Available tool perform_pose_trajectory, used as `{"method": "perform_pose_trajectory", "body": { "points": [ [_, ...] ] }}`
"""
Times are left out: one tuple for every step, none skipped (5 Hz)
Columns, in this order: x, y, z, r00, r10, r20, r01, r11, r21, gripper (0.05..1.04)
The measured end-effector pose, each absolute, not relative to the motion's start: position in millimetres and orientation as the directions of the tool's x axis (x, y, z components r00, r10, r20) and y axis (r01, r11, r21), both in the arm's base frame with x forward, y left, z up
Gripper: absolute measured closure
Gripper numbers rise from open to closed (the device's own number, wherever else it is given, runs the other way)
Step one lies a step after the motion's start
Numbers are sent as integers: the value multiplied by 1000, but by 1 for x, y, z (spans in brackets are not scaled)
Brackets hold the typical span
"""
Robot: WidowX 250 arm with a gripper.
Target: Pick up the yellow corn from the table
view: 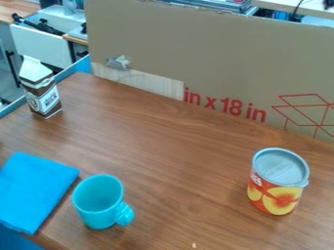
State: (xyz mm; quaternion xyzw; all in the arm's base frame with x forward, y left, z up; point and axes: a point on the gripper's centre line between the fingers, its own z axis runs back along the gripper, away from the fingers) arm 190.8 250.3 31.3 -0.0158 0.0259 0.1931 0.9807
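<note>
Turquoise mug (99, 200), upright at seven o'clock on the wooden table (166, 151), mouth upward and handle toward four o'clock. Whether the gripper is released, clenched or grasping anything cannot be told. Folded blue cloth (36, 190) lies flat at eight o'clock, just beside the mug; its folds make a compact pad, presumably to keep it from spreading across the surface. Lidded can (279, 181) stands on its base at four o'clock, well apart from the mug, a placement that probably leaves its sides accessible. Gable-topped carton (42, 90) stands upright at ten o'clock, near the table's edge. Cardboard sheet (196, 53) rises behind the table from eleven to three o'clock, likely serving as a screen or barrier.

Labels: the can's wrapper is orange-red, with yellow fruit-like shapes and pale lettering near the rim; the carton is brown and white, with a printed front panel. Large red characters mark the cardboard at two o'clock, and a red line drawing of a box appears at three.
</note>
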Motion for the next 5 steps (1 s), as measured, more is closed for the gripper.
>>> {"method": "perform_pose_trajectory", "body": {
  "points": [
    [195, 247, 59, 921, 389, -25, -390, 920, -33, 83],
    [216, 241, 95, 947, 320, -18, -320, 947, -17, 83],
    [244, 233, 131, 977, 211, 11, -211, 977, 2, 83],
    [269, 220, 146, 993, 104, 60, -105, 994, 13, 83],
    [288, 202, 140, 1000, -27, 15, 27, 999, 35, 83]
  ]
}}
